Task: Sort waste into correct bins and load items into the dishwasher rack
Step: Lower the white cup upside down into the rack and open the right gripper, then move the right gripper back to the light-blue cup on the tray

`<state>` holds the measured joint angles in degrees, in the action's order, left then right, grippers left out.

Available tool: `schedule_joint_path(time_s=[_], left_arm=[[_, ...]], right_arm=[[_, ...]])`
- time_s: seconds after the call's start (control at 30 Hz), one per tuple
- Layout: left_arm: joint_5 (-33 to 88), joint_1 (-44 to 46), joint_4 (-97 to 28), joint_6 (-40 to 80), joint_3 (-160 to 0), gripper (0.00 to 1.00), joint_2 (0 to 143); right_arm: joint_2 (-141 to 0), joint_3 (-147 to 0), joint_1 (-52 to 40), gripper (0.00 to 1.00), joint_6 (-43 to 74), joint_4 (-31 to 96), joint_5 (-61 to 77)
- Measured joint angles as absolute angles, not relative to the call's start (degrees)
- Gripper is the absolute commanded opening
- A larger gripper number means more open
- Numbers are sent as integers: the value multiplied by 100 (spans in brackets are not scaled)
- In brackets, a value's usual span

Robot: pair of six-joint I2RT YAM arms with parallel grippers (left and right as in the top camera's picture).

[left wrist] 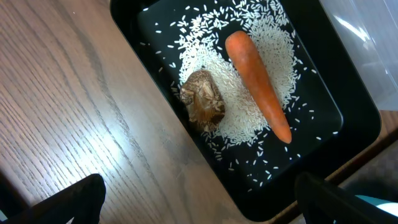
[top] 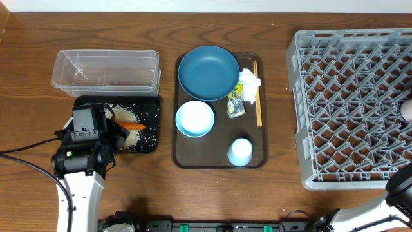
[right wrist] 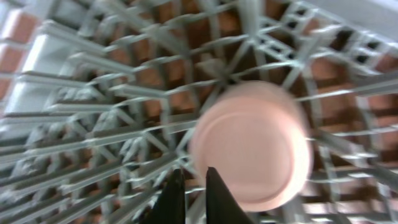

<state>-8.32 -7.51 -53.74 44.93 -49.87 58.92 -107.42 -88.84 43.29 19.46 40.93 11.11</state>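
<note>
The shallow black tray (left wrist: 354, 118) holds loose white rice (left wrist: 249, 118), an orange carrot (left wrist: 258, 87) and a brown food lump (left wrist: 203, 99). My left gripper (left wrist: 199, 208) hangs open over the tray's near corner, nothing between its fingers (left wrist: 74, 199); from overhead it covers the tray's (top: 149, 109) left end. A pale pink cup (right wrist: 249, 146) sits bottom-up in the grey dishwasher rack (right wrist: 93, 81). My right gripper (right wrist: 189, 193) is shut just left of that cup, holding nothing. On the brown serving tray (top: 219, 154) lie a blue plate (top: 208, 72), white bowl (top: 194, 118), pale cup (top: 240, 151), tissue (top: 250, 82), wrapper (top: 235, 103) and chopsticks (top: 257, 93).
The clear plastic tub (top: 106, 71) stands just behind the black tray. The rack (top: 354, 96) fills the right side of the table, with the pink cup (top: 407, 111) at its right edge. My right arm (top: 402, 187) comes in at the bottom right corner.
</note>
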Motion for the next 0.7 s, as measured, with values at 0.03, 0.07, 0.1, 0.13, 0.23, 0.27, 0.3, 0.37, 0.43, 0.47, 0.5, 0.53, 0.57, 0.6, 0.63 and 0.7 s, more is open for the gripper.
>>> schedule_joint_path(time_s=[0.03, 0.07, 0.1, 0.13, 0.23, 0.27, 0.3, 0.37, 0.43, 0.47, 0.5, 0.53, 0.57, 0.6, 0.63, 0.7], left_arm=[[-832, -751, -5374, 4493, -4987, 98, 5892], [-832, -751, -5374, 4493, -4987, 98, 5892], [-832, -751, -5374, 4493, -4987, 98, 5892], [-832, -751, -5371, 4493, -4987, 98, 5892], [-832, -751, -5371, 4493, -4987, 98, 5892], [-832, -751, -5371, 4493, -4987, 98, 5892], [-832, -751, -5371, 4493, -4987, 98, 5892], [-832, -751, -5371, 4493, -4987, 98, 5892], [-832, -751, -5371, 4493, -4987, 98, 5892], [-832, -751, -5371, 4493, -4987, 98, 5892], [-832, -751, -5371, 4493, -4987, 98, 5892], [-832, -751, -5371, 4493, -4987, 98, 5892], [-832, -751, -5369, 4493, -4987, 98, 5892], [-832, -751, -5371, 4493, -4987, 98, 5892], [-832, -751, -5371, 4493, -4987, 98, 5892], [-832, -751, -5374, 4493, -4987, 98, 5892]], right_arm=[[-10739, -8886, 4318, 11, 1925, 4077, 1240], [-10720, -8886, 4298, 12, 1905, 4066, 1391], [-10696, -8888, 4270, 14, 1898, 4064, 1522], [-10643, -8890, 4230, 17, 1890, 4060, 1656], [-10300, -8899, 4027, 32, 1890, 4058, 2001], [-10103, -8903, 3911, 38, 1876, 4049, 2106], [-9920, -8910, 3806, 45, 1870, 4047, 2191], [-9402, -8927, 3476, 55, 1855, 4034, 2383], [-8906, -8969, 3059, 68, 1798, 4025, 2536], [-8696, -9004, 2840, 82, 1758, 4025, 2609], [-8471, -9041, 2545, 93, 1717, 4027, 2668], [-8256, -9076, 2206, 99, 1621, 4056, 2716], [-8075, -9100, 1859, 99, 1529, 4104, 2749], [-7935, -9115, 1514, 99, 1424, 4167, 2755], [-7828, -9133, 1155, 99, 1337, 4274, 2735], [-7690, -9146, 410, 99, 1190, 4613, 2626]])
